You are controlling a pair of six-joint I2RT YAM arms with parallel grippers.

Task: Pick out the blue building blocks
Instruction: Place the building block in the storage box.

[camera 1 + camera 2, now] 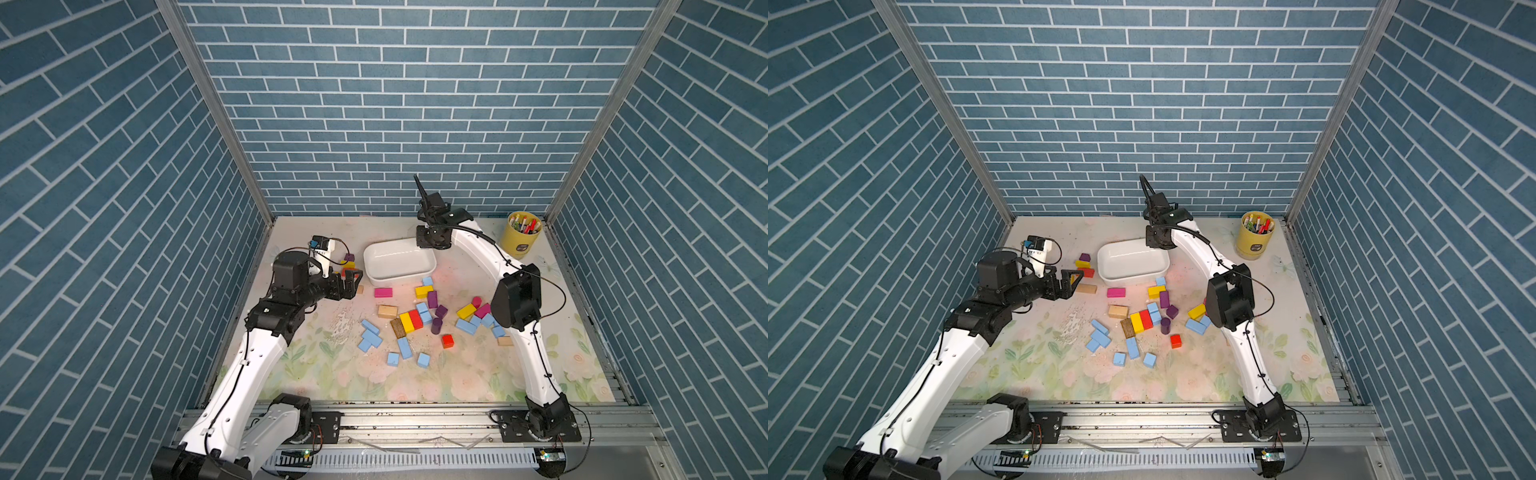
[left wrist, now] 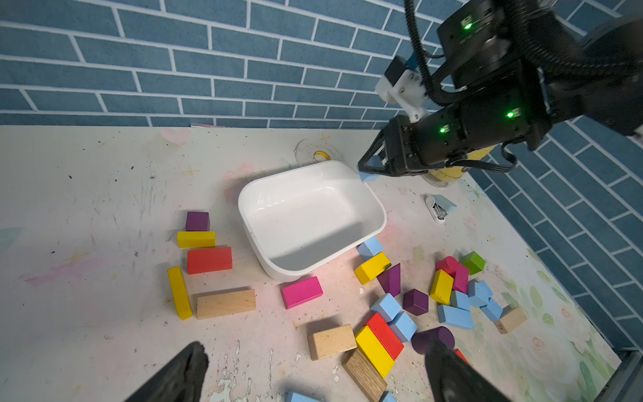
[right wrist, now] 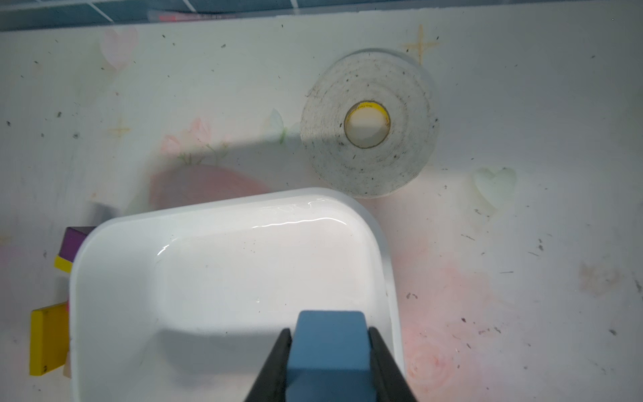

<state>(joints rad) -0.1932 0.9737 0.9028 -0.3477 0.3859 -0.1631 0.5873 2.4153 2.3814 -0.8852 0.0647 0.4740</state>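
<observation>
In both top views, a scuffed, flower-printed white tabletop (image 1: 311, 374) sits boxed in by blue brick-pattern walls (image 1: 374, 104). Matte sky-blue building blocks (image 1: 371, 337), cubes and longer bricks, lie scattered among brighter colours beside a white plastic tub (image 1: 395, 262). The right gripper (image 3: 330, 333) pinches one blue block (image 3: 328, 351) above the tub's corner; the left gripper (image 1: 356, 282) hangs wide open.

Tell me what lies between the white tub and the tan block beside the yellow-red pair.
A pink block, between white tub and tan block; left wrist view shows it.
</observation>
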